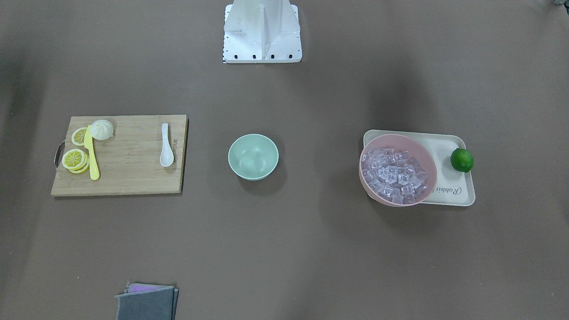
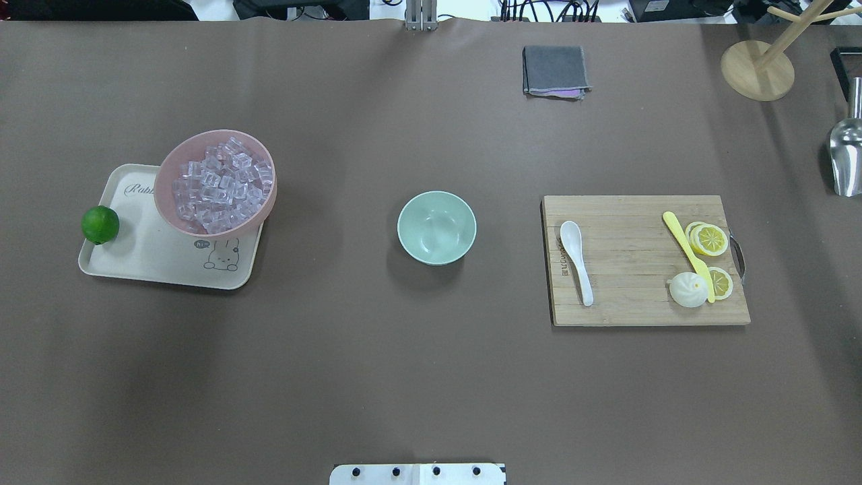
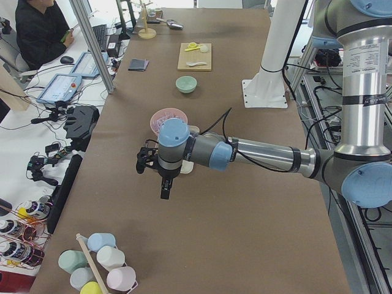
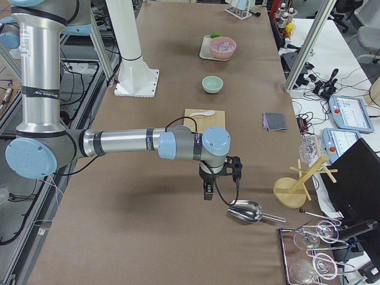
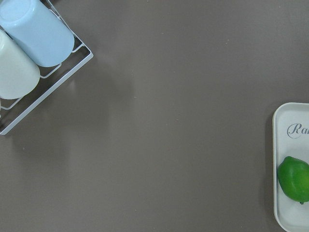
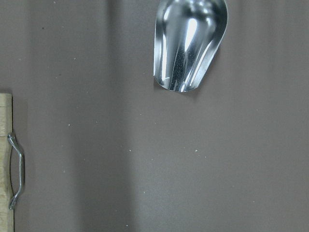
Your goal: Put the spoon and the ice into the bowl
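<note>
I am only starting: the bowl (image 2: pixel 436 226) is sitting empty, spoon (image 2: pixel 576 259) and ice (image 2: pixel 219 185) are waiting apart, and I cannot tell if left fingers (image 3: pixel 166 188) or right fingers (image 4: pixel 207 191) are open.

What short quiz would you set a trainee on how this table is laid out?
1. True or false: the spoon lies inside the mint-green bowl.
2. Where is the ice? A) heaped in the pink bowl B) in the mint-green bowl C) scattered loose, in no container
3. Name the fruit sitting on the tray beside the pink bowl.
Key: 1 false, it lies on the cutting board; 2 A; 3 the lime.
</note>
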